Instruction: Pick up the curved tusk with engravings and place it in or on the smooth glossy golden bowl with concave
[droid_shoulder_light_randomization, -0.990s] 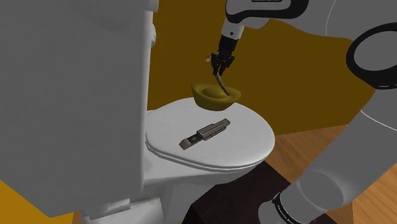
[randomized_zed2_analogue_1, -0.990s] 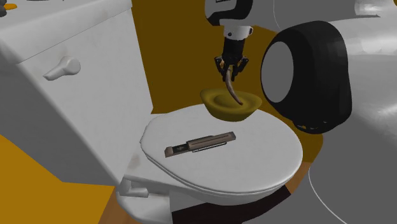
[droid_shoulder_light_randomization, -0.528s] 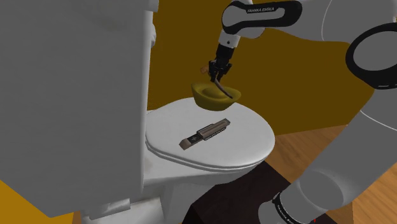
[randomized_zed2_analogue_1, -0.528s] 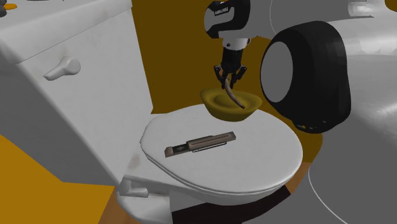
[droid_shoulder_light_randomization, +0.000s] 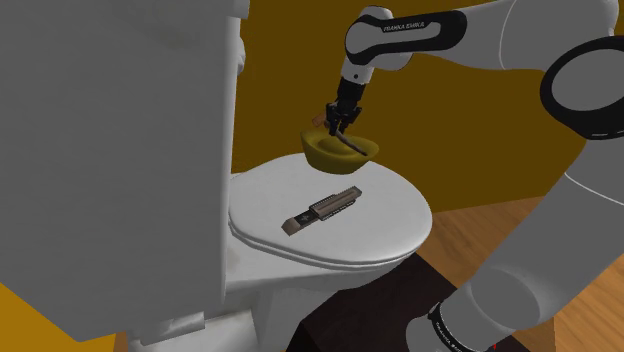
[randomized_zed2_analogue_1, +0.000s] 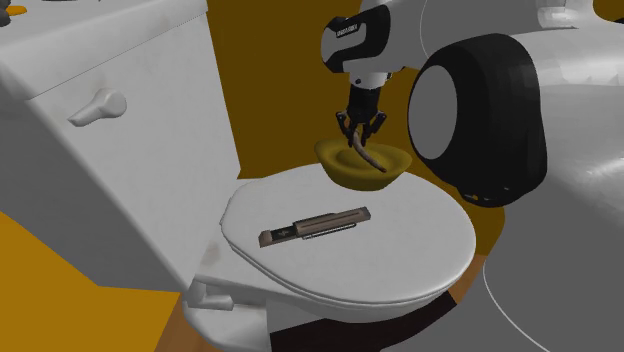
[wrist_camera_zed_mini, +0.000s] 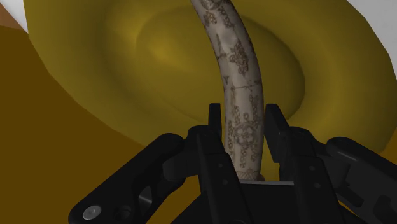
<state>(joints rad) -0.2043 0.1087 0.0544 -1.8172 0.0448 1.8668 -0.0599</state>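
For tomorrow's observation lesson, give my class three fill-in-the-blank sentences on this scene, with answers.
The end effector clasps an engraved ____.
Directly beneath it sits a golden ____.
That rests on the closed ____ of the white toilet, near a brown bar.
Missing words: tusk; bowl; lid.

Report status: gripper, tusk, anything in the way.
Gripper shut on tusk. Tusk's lower end inside bowl, not yet released. Flat bar on toilet lid, apart from bowl.

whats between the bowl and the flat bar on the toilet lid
Nothing: bare lid between bowl and bar, in the second exterior view.
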